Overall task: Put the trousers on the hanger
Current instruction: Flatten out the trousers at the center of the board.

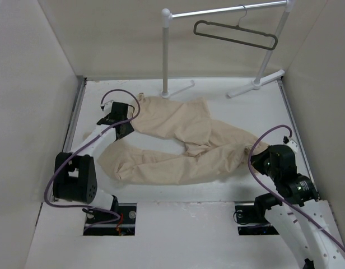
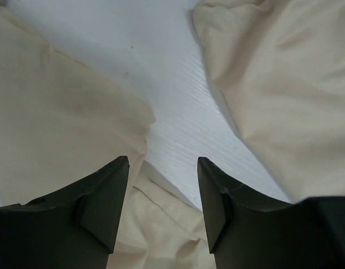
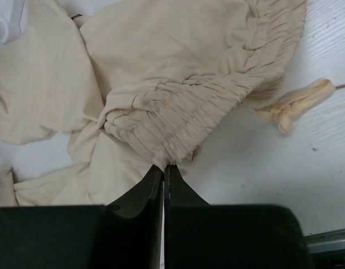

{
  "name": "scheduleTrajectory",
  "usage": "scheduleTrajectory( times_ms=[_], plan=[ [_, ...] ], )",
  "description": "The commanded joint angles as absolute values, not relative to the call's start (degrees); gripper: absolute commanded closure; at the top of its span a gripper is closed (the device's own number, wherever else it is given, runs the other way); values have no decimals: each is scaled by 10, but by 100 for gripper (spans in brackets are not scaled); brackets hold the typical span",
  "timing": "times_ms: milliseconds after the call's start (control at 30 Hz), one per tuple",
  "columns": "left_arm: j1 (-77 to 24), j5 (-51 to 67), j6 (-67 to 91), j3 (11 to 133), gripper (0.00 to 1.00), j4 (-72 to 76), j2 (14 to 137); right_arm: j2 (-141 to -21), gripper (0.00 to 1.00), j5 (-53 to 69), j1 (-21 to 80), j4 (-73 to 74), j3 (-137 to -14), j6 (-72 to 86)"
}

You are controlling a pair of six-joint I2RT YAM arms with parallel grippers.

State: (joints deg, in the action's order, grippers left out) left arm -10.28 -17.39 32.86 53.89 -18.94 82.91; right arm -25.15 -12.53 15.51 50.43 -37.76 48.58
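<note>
Honestly, looking at limp, light cloth here. Got the trousers [image 1: 178, 143] sprawled and crumpled across the white table [image 1: 245, 106], waist toward the right arm, both legs trailing left, well apart from the hanger [image 1: 237, 35] up on the white garment rail [image 1: 167, 50] at the back. Will probably sag and fold wherever unsupported, and slide off a thin bar if draped unevenly. Best to grab by the gathered elastic waistband [image 3: 217, 95], or a leg hem, where bunched layers give some bite. Right tool [image 3: 163, 171]: clamped tight on a pinch of that waistband edge, with the drawstring bow [image 3: 295, 103] lying loose just beside. Left tool [image 2: 163, 168]: roughly half spread, holding nothing, hovering low over bare table between two folds of cloth near the upper leg end.
</note>
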Motion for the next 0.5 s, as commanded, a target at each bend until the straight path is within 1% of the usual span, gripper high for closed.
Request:
scheduleTrajectory(
  times_ms=[0, 100, 200, 267, 300, 333, 367, 467],
  plan=[
    [-106, -243, 263, 568, 49, -199, 873, -251, 97, -115, 161, 461, -381, 490],
    [-108, -258, 228, 597, 52, -202, 924, -254, 97, -112, 161, 459, -383, 485],
    [-105, -261, 209, 610, 59, -207, 954, -254, 96, -111, 161, 457, -383, 485],
    [-105, -260, 202, 612, 69, -207, 962, -252, 96, -111, 161, 456, -383, 485],
    [-106, -260, 201, 611, 77, -203, 961, -252, 96, -111, 161, 455, -383, 485],
    [-104, -265, 205, 613, 89, -207, 953, -252, 96, -111, 160, 454, -382, 485],
    [-102, -269, 210, 613, 93, -206, 938, -252, 96, -110, 159, 454, -382, 485],
    [-70, -277, 229, 614, 96, -210, 846, -254, 96, -110, 158, 453, -381, 485]
  ],
)
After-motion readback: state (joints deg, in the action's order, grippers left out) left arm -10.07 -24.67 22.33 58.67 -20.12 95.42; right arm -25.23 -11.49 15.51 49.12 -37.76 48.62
